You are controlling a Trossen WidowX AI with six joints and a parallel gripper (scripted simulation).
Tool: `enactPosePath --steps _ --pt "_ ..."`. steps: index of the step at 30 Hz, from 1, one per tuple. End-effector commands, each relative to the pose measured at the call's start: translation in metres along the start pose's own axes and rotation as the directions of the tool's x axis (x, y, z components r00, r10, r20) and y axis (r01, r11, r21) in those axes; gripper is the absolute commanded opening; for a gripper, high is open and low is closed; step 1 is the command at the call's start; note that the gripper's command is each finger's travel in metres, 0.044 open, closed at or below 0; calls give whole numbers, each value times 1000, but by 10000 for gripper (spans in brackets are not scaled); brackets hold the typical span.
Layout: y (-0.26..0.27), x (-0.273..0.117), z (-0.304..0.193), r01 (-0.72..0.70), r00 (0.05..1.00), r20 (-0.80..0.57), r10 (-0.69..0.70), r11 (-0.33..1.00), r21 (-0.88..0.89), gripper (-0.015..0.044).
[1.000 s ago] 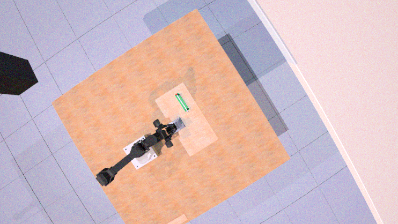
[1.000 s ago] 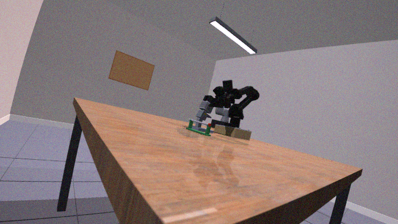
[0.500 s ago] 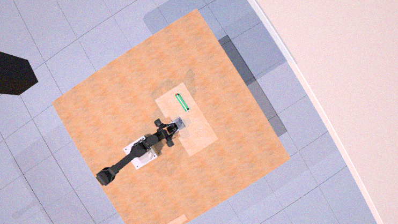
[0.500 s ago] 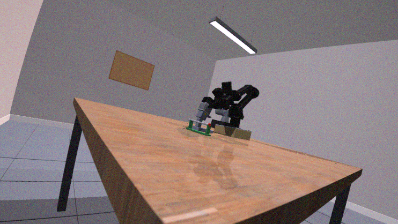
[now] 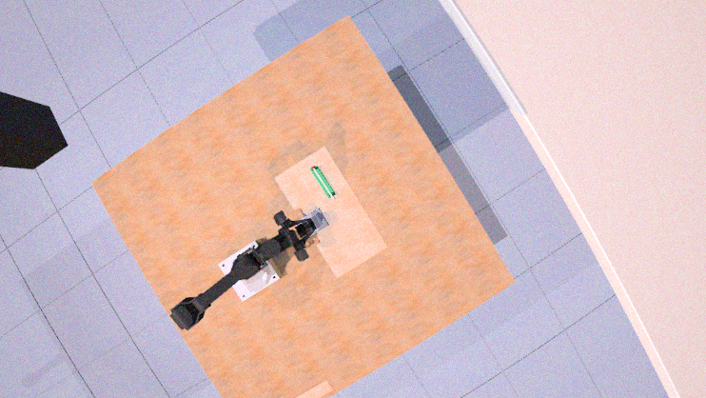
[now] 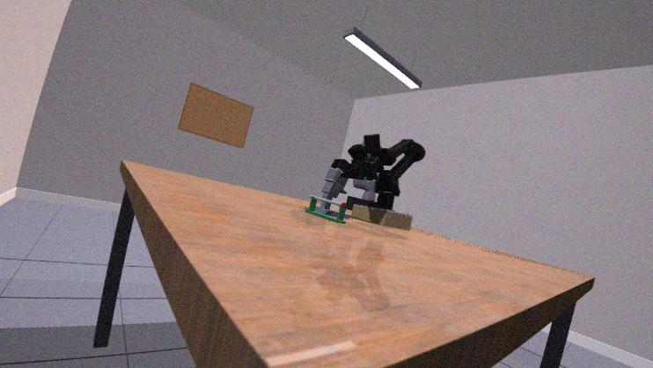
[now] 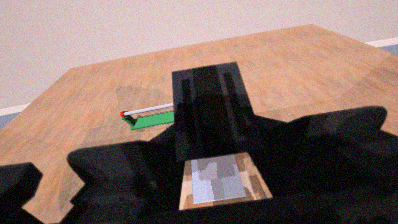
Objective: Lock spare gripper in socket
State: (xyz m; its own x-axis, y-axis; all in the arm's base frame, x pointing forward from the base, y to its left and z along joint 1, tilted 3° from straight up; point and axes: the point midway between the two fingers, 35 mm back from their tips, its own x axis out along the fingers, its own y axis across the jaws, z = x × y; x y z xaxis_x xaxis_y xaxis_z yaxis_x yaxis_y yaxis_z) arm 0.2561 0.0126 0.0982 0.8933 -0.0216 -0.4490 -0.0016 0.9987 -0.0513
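Observation:
My gripper (image 5: 304, 227) (image 6: 340, 165) (image 7: 208, 117) is at the mount, shut on the spare gripper. The spare gripper (image 6: 333, 174) shows in the exterior view as a tilted grey body above the mount's grey socket (image 6: 325, 204); how deep it sits is hidden. The mount (image 5: 322, 217) also shows from above, partly covered by the arm. The lock pin (image 6: 327, 200) (image 7: 147, 109), a pale rod with a red end, lies across a green stand (image 6: 324, 216) (image 7: 152, 121), out of the socket. It is not in my fingers.
The wooden table (image 5: 197, 172) (image 6: 228, 232) (image 7: 100, 90) bears the setup. A pale rectangular patch (image 5: 353, 247) lies under the stand and mount. The arm's white base plate (image 5: 226, 265) is behind the mount. The green stand is close beside the mount.

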Motion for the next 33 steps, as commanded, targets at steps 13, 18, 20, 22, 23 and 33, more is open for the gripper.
enactPosePath --steps 13,18,20,22,23,33 --pt "0 -4 4 0 1000 0 0 1000 0 440" --pt "0 -11 9 -3 1000 -5 3 1000 -2 440" --pt "1 -14 12 -5 1000 -7 5 1000 -4 440" --pt "1 -17 14 -6 1000 -8 6 1000 -6 440" --pt "1 -18 15 -7 1000 -8 7 1000 -6 440" --pt "2 -32 28 -13 1000 -13 13 1000 -14 440"
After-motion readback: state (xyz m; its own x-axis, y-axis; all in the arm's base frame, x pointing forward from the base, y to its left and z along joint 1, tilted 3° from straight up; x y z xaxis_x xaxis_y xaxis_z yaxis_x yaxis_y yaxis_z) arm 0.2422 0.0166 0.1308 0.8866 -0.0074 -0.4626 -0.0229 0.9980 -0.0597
